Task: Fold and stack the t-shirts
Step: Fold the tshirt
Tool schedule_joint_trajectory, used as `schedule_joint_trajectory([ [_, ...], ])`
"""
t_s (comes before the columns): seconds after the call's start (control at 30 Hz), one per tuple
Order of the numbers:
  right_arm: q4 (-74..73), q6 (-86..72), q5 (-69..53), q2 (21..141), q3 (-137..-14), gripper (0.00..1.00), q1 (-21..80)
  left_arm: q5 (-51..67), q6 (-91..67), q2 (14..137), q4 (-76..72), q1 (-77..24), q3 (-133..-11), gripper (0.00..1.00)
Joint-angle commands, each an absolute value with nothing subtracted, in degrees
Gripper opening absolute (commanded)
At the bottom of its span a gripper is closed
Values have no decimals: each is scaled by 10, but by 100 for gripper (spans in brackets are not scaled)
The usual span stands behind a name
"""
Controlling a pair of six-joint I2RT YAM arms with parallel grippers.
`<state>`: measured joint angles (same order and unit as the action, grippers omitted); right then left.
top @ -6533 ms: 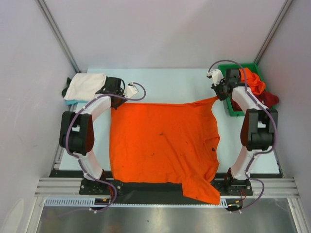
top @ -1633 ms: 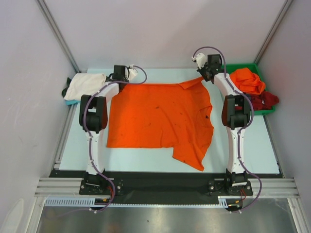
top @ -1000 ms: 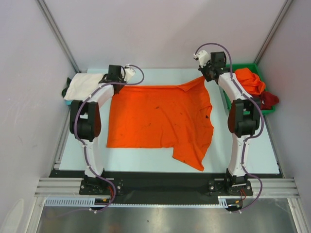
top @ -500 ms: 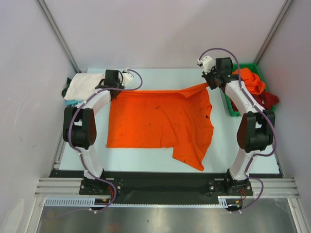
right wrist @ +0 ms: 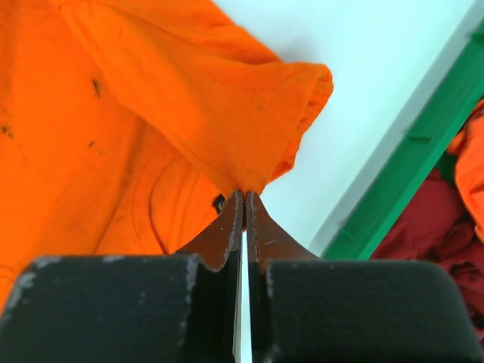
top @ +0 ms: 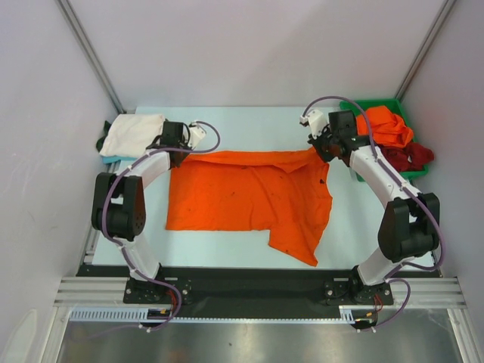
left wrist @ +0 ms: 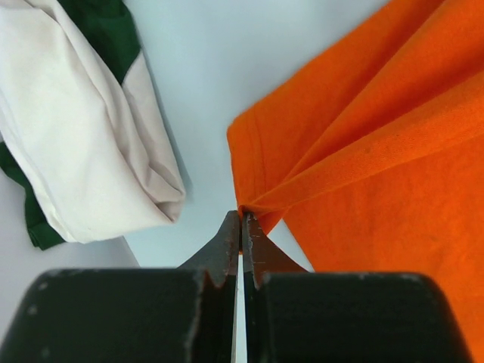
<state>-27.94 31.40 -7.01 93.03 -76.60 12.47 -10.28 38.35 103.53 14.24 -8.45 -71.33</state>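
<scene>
Grippers closed on cloth. The left gripper [left wrist: 242, 217] has its jaws pressed together on the far left corner of the spread orange t-shirt [left wrist: 363, 151]. The right gripper [right wrist: 243, 194] is likewise clamped on a fold at the shirt's far right edge, just beside the collar. The cloth gathers into pleats at each pinch, and the far edge runs between the two grippers. The rest of the shirt lies on the pale blue table [top: 257, 125] at centre, with one flap reaching toward the near right. Just left of the left gripper, a folded white t-shirt [left wrist: 83, 136] rests on a dark green cloth [left wrist: 106, 26]. Right of the right gripper, a green plastic bin [right wrist: 408, 181] in the far right corner holds a crumpled orange t-shirt [top: 382, 125] and a dark red t-shirt [right wrist: 431, 227].
</scene>
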Motion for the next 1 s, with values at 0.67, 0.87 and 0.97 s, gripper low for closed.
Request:
schedule_joint_trajectory([
  [0.67,-309,250,-115,807,-599,0,123,-77,341,984,157,-89,-627,2],
  [0.87,-300,261,-91,824,-632,37,122,-98,313,1020,192,-89,-686,53],
  [0.97,-301,265,-86,834,-662,47,120,-92,314,1013,199,-90,-704,68],
])
